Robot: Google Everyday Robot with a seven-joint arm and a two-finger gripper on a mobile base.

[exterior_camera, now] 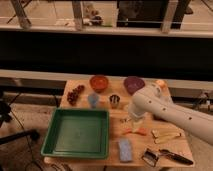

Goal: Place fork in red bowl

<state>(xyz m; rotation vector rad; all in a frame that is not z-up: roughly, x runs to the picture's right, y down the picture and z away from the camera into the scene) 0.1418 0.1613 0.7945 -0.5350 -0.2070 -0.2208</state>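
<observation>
This looks like a robot test lab: my pincer point(135, 120) hangs over a small wooden table point(116, 87) set with a green tray point(75, 155), black stand legs point(7, 113) and cables point(21, 126) at nine o'clock, a glazed partition point(100, 17) at twelve.

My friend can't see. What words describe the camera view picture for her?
A white robot arm reaches in from the right over a wooden table, its open claw pointing down near the middle, by an orange sausage-shaped piece. A green tray sits at front left; a red bowl and a purple bowl sit at the back.
</observation>
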